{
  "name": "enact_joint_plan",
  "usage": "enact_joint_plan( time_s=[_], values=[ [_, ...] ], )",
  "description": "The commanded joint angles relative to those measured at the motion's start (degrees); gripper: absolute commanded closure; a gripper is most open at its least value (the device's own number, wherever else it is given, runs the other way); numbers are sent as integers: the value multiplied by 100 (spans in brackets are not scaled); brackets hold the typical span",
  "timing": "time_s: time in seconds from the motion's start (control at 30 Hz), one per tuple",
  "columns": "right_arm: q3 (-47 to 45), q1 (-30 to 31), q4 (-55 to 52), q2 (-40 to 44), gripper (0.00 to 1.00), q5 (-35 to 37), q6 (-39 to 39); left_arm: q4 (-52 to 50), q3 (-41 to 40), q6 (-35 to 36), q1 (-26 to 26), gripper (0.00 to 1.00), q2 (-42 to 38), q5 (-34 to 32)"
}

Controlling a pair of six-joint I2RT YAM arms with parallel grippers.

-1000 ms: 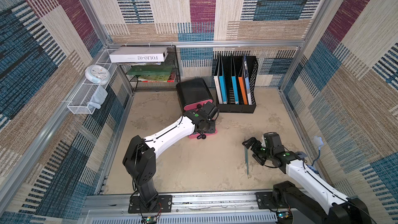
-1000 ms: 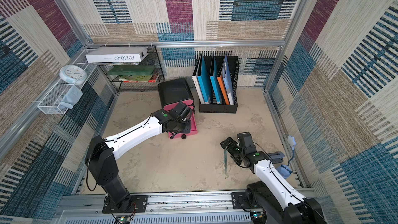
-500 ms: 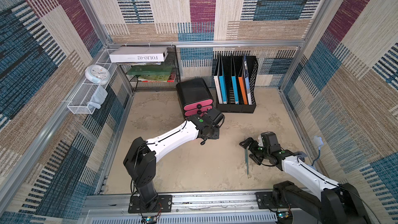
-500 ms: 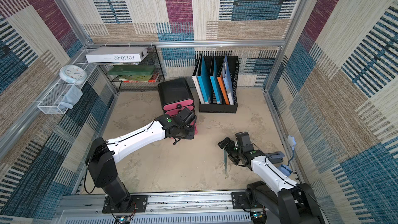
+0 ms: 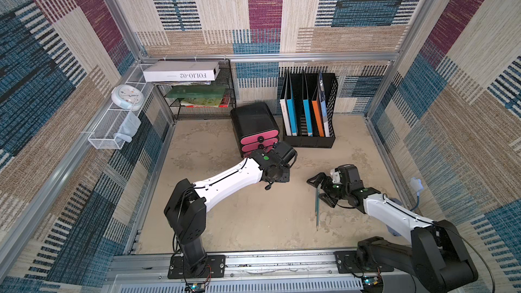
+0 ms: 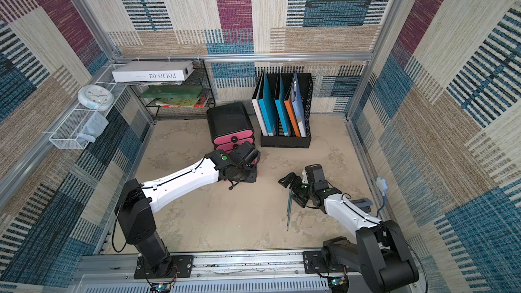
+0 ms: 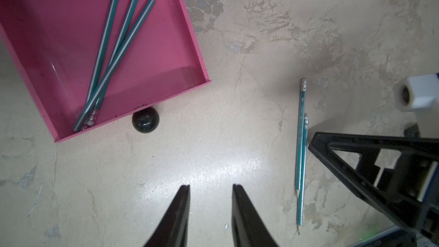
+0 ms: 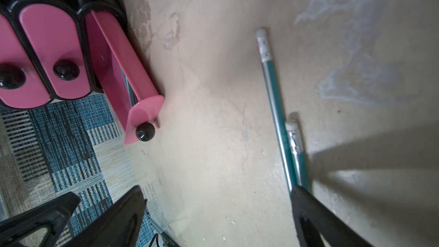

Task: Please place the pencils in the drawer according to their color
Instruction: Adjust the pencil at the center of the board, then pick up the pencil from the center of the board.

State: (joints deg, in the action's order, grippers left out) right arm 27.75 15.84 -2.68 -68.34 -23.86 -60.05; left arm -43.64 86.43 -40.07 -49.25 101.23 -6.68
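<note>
pink plastic stands out against the tan surface (image 7: 237, 124): the bottom drawer (image 7: 54, 39) of the small black chest (image 5: 252, 118) is slid out, its round black knob (image 7: 145, 119) facing my side of the workspace. the two drawers above it sit shut in the chest. three teal pencils (image 7: 116, 58) lie inside the open drawer, crossing one another, and one has its eraser end close to a side wall. my left gripper (image 7: 211, 186) hovers over bare surface just in front of the knob, jaws a little apart and holding nothing. two more teal pencils (image 7: 299, 143) lie on the surface well apart from the drawer. they are side by side and touching along their length, one set further back than the other, with eraser ends toward the far wall and points toward my bases. my right gripper (image 8: 217, 190) is spread wide and empty, low over the surface. one finger (image 8: 316, 215) is right at that pair. in the right wrist view the pencils run under its tip, and i cannot tell whether it touches them. a black file holder (image 5: 308, 142) with upright folders stands just beside the chest at the back.
</note>
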Motion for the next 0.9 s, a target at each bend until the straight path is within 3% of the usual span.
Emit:
enact_joint_plan(
  time_s=[0.0, 0.27, 0.6, 0.87],
  values=[
    [246, -1, -271, 98, 1, 113, -26, 2, 133, 38, -43, 66, 109, 10],
    [847, -236, -922, 481, 1, 531, 40, -53, 640, 275, -316, 66, 546, 71],
    [1028, -1496, -1170, 747, 1, -120, 191, -103, 1445, 343, -836, 66, 1401, 5],
    [864, -2131, -1269, 851, 1, -456, 325, -256, 2523, 565, -1054, 66, 2397, -86]
  ],
)
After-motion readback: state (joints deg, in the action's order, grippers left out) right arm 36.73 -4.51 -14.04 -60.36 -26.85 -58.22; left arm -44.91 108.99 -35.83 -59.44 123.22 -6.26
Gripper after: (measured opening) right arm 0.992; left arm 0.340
